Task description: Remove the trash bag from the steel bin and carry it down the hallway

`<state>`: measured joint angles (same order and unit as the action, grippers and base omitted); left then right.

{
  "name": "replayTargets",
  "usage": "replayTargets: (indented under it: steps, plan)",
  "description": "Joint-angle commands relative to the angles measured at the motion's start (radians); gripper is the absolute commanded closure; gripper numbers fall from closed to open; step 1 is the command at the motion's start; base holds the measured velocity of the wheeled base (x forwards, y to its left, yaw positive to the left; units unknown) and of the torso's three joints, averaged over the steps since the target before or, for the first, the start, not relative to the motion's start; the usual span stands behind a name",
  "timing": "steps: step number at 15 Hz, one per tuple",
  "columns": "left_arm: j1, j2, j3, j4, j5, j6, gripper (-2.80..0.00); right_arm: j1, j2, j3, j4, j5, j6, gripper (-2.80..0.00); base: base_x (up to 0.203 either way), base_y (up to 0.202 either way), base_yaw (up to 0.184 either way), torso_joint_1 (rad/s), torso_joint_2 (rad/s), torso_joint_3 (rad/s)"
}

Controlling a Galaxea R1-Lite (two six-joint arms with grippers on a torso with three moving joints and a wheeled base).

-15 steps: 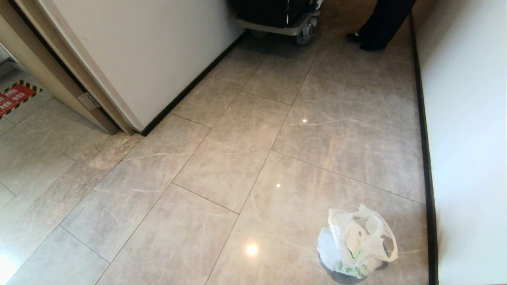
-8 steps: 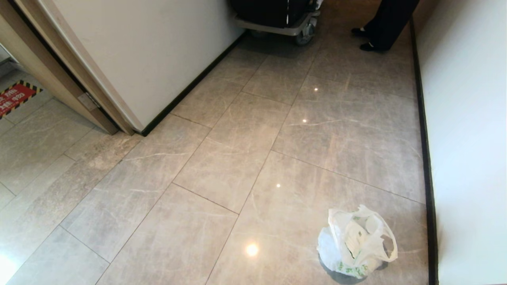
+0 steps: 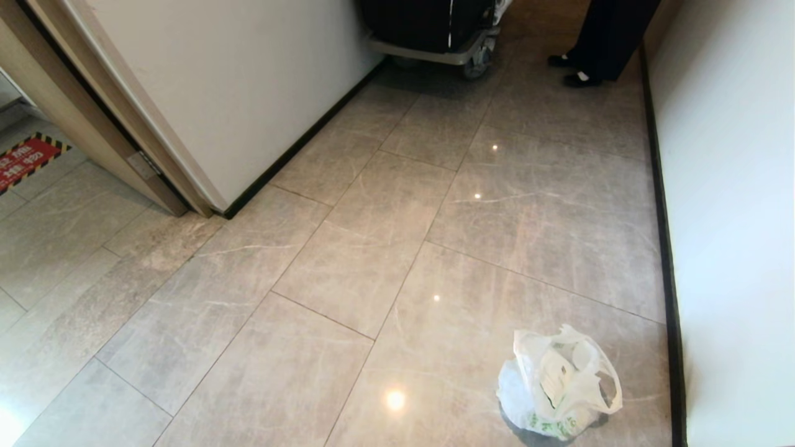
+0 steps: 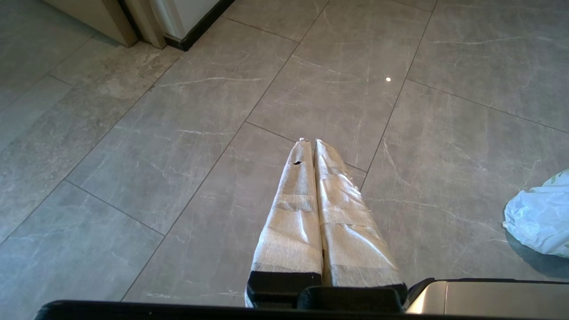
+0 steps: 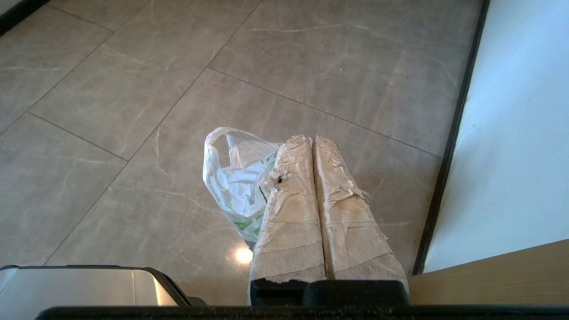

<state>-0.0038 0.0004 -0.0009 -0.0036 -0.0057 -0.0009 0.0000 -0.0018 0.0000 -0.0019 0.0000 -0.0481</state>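
- Ahead of the right hand (image 5: 313, 138) and a little to its inner side, the bag (image 3: 559, 385) lies slumped on the hallway floor (image 3: 372, 248), loop handles up and mouth gaping, near the right-hand wall (image 3: 733, 217).
- What has changed in the last second: the whole head view has slid down a touch, so wall foot, tile joints and bag all sit slightly lower in it. That is the camera tipping, not the things moving; the bag keeps its place on its tile.
- The person (image 3: 596, 43) at the far end by the cart (image 3: 428, 25) has shifted their feet; nothing else has stirred.
- The right hand is empty, its taped fingers pressed together; its tips overlap the bag in the wrist view, but I judge it is above and short of the plastic, not touching.
- The left hand (image 4: 310, 141) is likewise pressed together and empty, with the bag well off to its inner side, only an edge showing.
- The bin is not clearly in view; a dark patch under the bag may be only its shadow or reflection on the glossy tile.
- For the task: the bag appears to be out and lying in the hallway, gripped by neither hand.
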Motion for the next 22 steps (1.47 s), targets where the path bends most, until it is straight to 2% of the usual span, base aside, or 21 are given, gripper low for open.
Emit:
replayTargets:
  steps: [1,22]
  plan:
    - [0.001,0.000,0.001,-0.001,0.000,-0.001,0.00,-0.002,0.002,0.000,0.000,0.000,0.001,0.00,0.000,0.000,0.000,0.002,0.00,0.183]
    - [0.001,0.000,0.001,-0.001,0.000,-0.002,0.00,0.000,0.002,0.000,-0.001,-0.002,0.001,0.00,0.000,0.000,0.000,0.002,0.00,0.199]
